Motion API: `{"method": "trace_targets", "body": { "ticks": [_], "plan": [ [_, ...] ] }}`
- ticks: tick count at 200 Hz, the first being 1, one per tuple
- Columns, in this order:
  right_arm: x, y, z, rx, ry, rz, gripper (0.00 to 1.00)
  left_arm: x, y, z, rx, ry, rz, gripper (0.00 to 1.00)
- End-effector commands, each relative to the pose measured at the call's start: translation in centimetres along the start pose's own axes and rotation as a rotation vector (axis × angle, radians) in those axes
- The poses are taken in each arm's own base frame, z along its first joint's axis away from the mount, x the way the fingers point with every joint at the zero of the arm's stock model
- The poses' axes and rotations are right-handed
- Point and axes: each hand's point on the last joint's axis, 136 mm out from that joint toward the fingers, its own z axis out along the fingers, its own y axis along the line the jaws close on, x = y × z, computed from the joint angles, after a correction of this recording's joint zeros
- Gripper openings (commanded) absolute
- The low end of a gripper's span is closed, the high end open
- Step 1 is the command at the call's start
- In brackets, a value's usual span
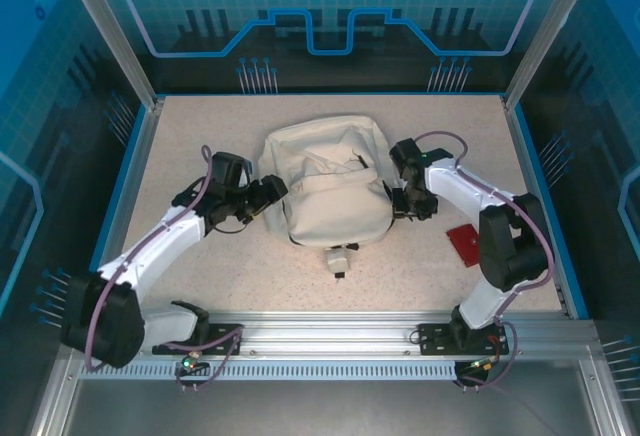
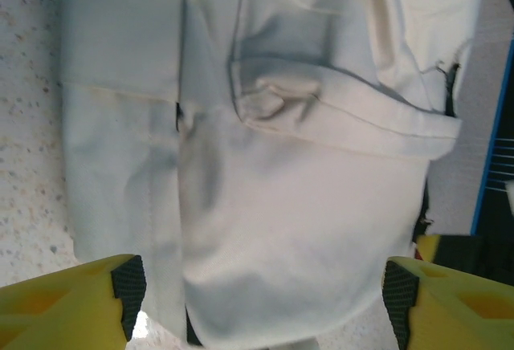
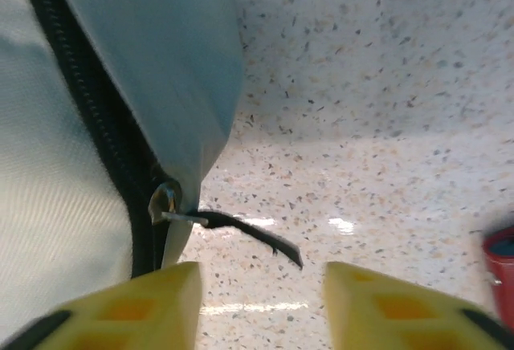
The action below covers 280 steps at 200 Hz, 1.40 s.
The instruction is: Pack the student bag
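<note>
The cream-white student bag (image 1: 325, 181) lies in the middle of the table, its front pocket toward the arms. My left gripper (image 1: 268, 193) sits at the bag's left side, open, its yellow fingers (image 2: 72, 302) spread wide with the bag's fabric (image 2: 281, 229) between and ahead of them. At the bag's right side my right gripper (image 1: 402, 201) is open. Just ahead of its fingers (image 3: 128, 314) a dark zipper (image 3: 104, 125) ends in a metal slider (image 3: 165, 204) with a thin black pull cord (image 3: 249, 234) lying on the table.
A flat red object (image 1: 464, 244), also at the right wrist view's edge as a red object (image 3: 499, 274), lies on the table near the right arm. A small white tag (image 1: 340, 256) with a dark strap end sticks out below the bag. Blue walls ring the speckled tabletop (image 1: 200, 146).
</note>
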Motion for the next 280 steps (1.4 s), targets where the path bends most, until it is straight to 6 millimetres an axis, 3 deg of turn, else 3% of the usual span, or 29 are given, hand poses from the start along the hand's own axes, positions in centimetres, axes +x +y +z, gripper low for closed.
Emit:
{"method": "trace_targets", "body": {
  "ticks": [1,35,61,78,106,137,172,219,280],
  "plan": [
    [-2.4,1.1,-4.6,-0.053,-0.133,-0.024,0.60,-1.4,-0.5,1.6,0.016,0.013,0.024,0.80],
    [-5.5,6.5,-8.4,-0.150,-0.258,-0.143,0.65,-1.7,-0.6,4.5,0.059,0.078,0.005,0.78],
    [-8.2,9.6,-9.0,-0.244,-0.298,-0.128,0.64,-2.7,-2.8,5.1,0.130,0.085,0.034,0.75],
    [-10.1,10.2,-8.9,-0.264,-0.319,-0.085,0.63,-3.2,-4.7,4.9,0.150,0.079,0.081,0.74],
    [-12.3,10.0,-7.9,-0.351,-0.312,0.004,0.63,-2.9,-8.4,5.9,0.122,0.080,0.172,0.70],
    [-14.1,8.6,-5.9,-0.498,-0.263,0.088,0.63,-1.5,-11.4,9.3,0.050,0.099,0.215,0.66],
    [-15.4,8.0,-3.4,-0.670,-0.179,0.120,0.55,-0.4,-15.1,13.2,0.063,0.118,0.207,0.59],
    [-15.8,9.0,-1.4,-0.811,-0.088,0.131,0.51,0.0,-16.0,17.3,-0.003,0.108,0.148,0.46],
    [-14.7,10.0,-0.2,-0.929,0.004,0.162,0.20,-0.3,-16.1,20.2,-0.002,0.104,0.088,0.35]
  ]
}}
